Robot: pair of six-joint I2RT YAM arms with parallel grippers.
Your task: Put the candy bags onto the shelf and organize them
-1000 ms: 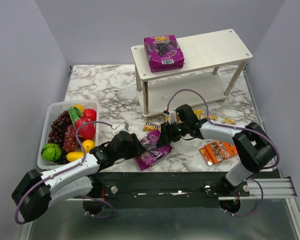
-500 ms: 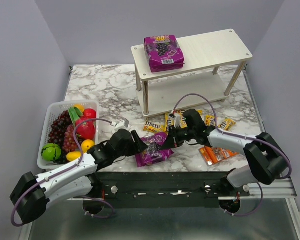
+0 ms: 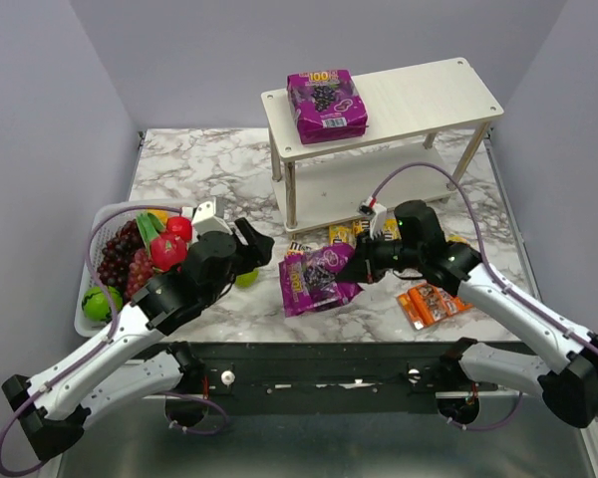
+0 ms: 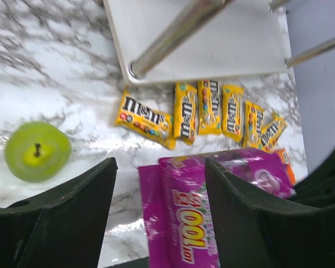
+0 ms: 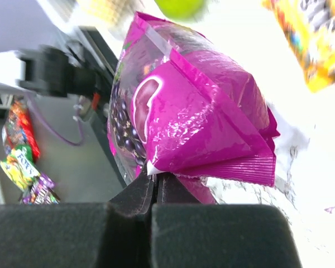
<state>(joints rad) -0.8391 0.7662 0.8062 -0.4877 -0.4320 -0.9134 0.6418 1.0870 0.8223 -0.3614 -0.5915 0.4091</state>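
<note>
One purple candy bag (image 3: 326, 105) lies on the top tier of the white shelf (image 3: 419, 95). A second purple candy bag (image 3: 317, 279) hangs near the table's front edge, and my right gripper (image 3: 357, 269) is shut on its right corner. In the right wrist view the jaws (image 5: 155, 178) pinch the sealed edge of that bag (image 5: 195, 111). My left gripper (image 3: 253, 249) stands open to the bag's left, apart from it. Its wrist view (image 4: 160, 164) looks down on the bag (image 4: 212, 223). Several yellow packets (image 4: 204, 109) lie by the shelf's front leg. An orange pack (image 3: 434, 302) lies right of them.
A white basket (image 3: 95, 239) of fruit stands at the left edge. A green apple (image 3: 245, 278) lies loose on the marble between the basket and the held bag. The shelf's lower tier (image 3: 379, 189) sits just behind the yellow packets.
My right gripper has shut on the purple bag and pulled it up and to the right. The left gripper has opened, let go and drawn back toward the basket.
</note>
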